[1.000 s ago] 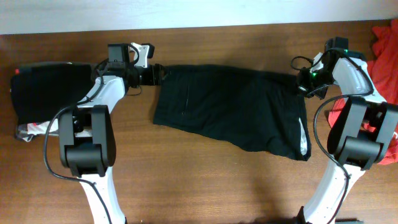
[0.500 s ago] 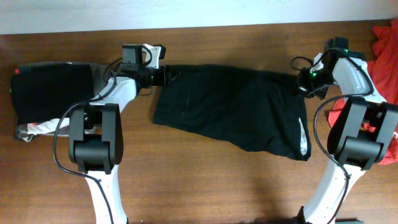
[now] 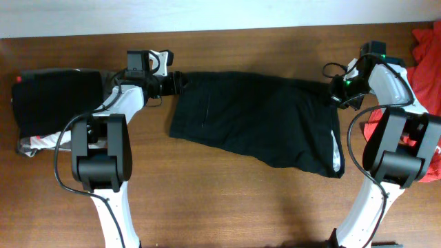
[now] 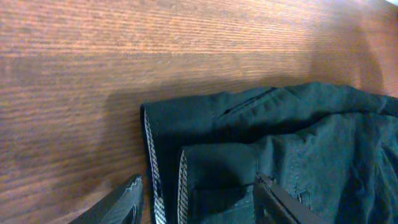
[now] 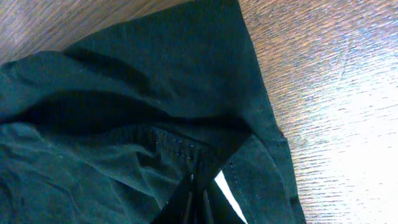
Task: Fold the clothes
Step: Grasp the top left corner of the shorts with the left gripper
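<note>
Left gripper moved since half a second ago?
Yes. The left gripper slid left, toward the folded black cloth pile; the large black fabric garment stayed put.

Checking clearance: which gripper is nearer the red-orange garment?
Right. The right gripper pinches the far right corner of the black garment, close to the red-orange garment; the left gripper is at the opposite corner, much farther away.

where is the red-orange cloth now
In the overhead view, the red-orange fabric garment lies at the far right edge of the wooden table, beyond the right arm.
</note>
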